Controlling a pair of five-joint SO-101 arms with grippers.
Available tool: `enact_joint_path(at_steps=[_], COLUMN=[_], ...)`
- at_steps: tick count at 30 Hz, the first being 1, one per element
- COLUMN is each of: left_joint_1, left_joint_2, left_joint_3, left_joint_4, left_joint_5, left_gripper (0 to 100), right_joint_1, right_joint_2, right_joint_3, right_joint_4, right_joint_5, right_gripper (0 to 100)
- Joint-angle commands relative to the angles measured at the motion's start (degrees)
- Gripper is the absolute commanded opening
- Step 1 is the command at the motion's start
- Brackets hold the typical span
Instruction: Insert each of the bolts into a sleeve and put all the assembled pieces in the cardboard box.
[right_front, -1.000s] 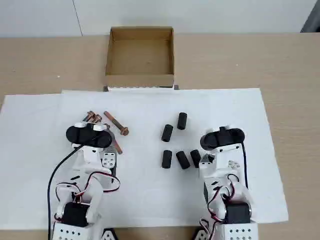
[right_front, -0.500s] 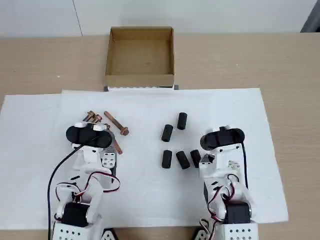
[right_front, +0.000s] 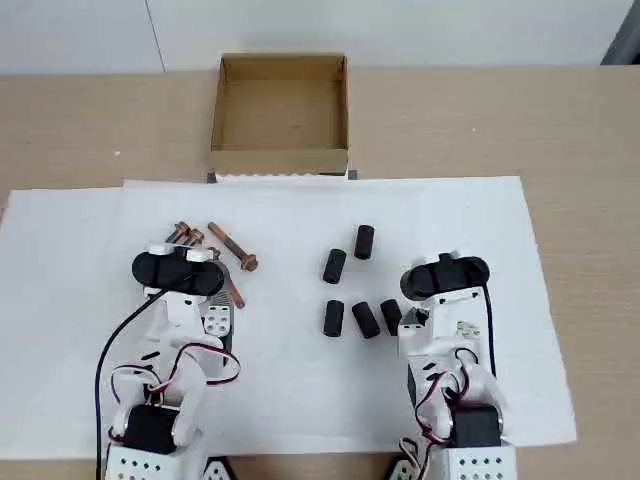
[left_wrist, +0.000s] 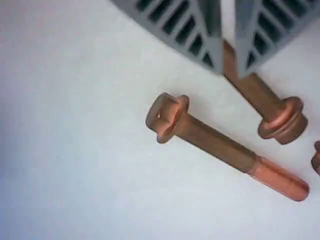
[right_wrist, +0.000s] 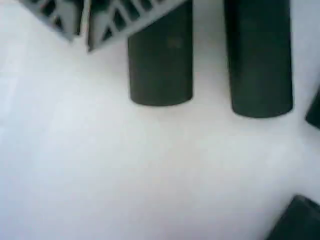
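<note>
Copper bolt (left_wrist: 265, 102) lies half hidden behind left claw (left_wrist: 229, 64)

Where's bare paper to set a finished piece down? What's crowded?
Free: paper strip between cardboard box and the parts; gap between bolts and sleeves; outer margins on both sides. Crowded: right around bolts and sleeves.

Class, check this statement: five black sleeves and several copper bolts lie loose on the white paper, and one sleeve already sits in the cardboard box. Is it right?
Not quite: the high view shows the cardboard box empty, with no sleeve in it. The rest stands: five black sleeves and several copper bolts lie loose on the white paper.
</note>
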Motion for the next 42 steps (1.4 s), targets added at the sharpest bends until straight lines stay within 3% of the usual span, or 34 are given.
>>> enact_joint_path(at_steps=[1,33,38,42], left_joint_1=[0.09,1.23,1.67,1.49], left_joint_2=[-0.62,-0.7,-0.44,-0.44], left_joint_3=[-0.22,-0.84,-10.15,-16.04], left_joint_4=[0.26,-0.09,6.42,13.45], left_joint_5=[-0.09,-0.44,-0.44,-0.35], left_gripper=[1,1,2,11], right_joint_1=[0.31,0.31,0.31,0.31], right_joint_2=[-1.01,-1.01,-1.01,-1.01], right_joint_3=[-0.35,-0.35,-0.35,-0.35], right_joint_4=[-0.92,-0.92,-0.92,-0.92], right_joint_5=[0.62,0.62,0.62,0.62], right_gripper=[0.3,0.3,0.3,0.3])
